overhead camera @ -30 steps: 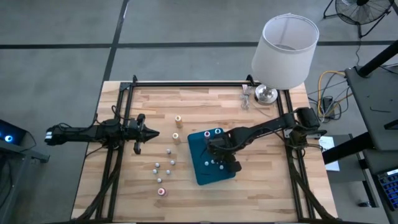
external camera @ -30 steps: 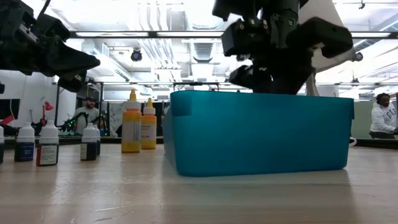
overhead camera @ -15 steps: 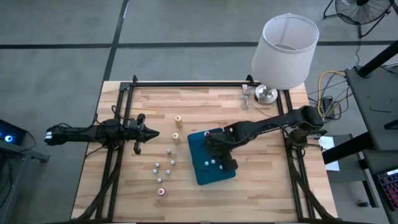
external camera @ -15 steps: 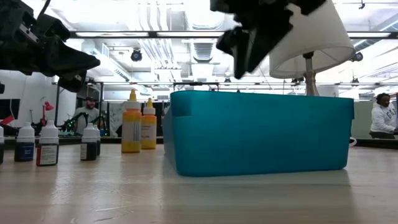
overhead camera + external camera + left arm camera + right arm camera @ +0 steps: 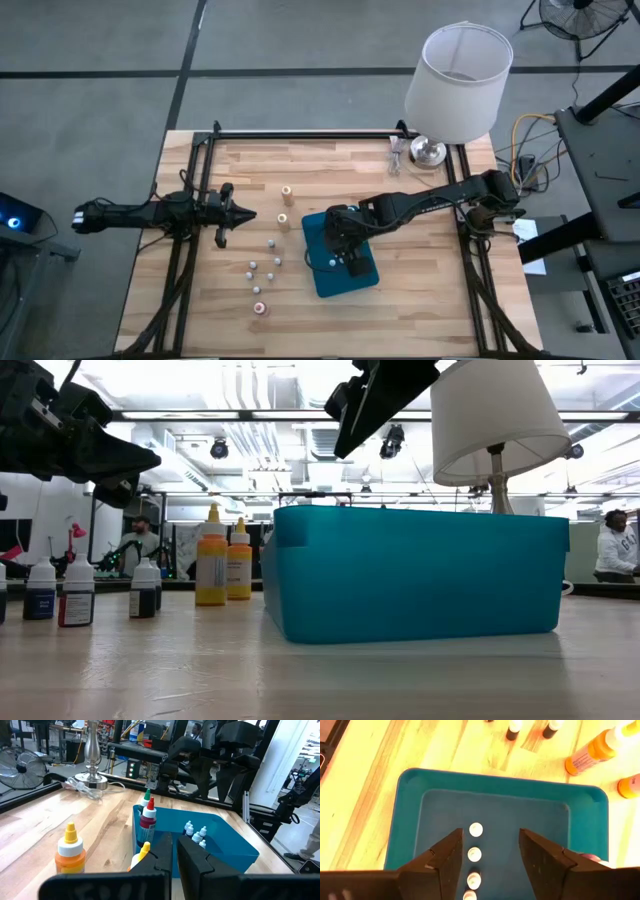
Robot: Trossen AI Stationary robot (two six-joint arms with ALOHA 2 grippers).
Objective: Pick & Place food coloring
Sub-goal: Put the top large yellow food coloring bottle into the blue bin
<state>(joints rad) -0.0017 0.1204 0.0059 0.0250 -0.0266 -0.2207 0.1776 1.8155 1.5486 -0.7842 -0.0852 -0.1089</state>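
Note:
The food coloring bottles stand partly on the wood table and partly in the teal tray [image 5: 345, 278]. Two orange ones [image 5: 287, 192] and several small ones [image 5: 271, 262] stand on their bases left of the tray. A row of small white-capped ones [image 5: 474, 853] and a red-topped one [image 5: 148, 817] stand inside the tray. My right gripper [image 5: 490, 837] hangs open above the tray's left half [image 5: 340, 235], holding nothing. My left gripper [image 5: 235, 213] waits shut near the table's left side, above the table [image 5: 174, 857].
A white-shaded lamp [image 5: 455, 80] stands at the far right corner, with its cord beside its base [image 5: 92, 782]. A black frame [image 5: 300, 135] runs along the table's far and side edges. People show in the room beyond the table [image 5: 615, 550].
My right gripper has risen from down inside the tray to well above its rim and has shifted toward the table's left and far edges. The bottles and the tray have stayed where they were.

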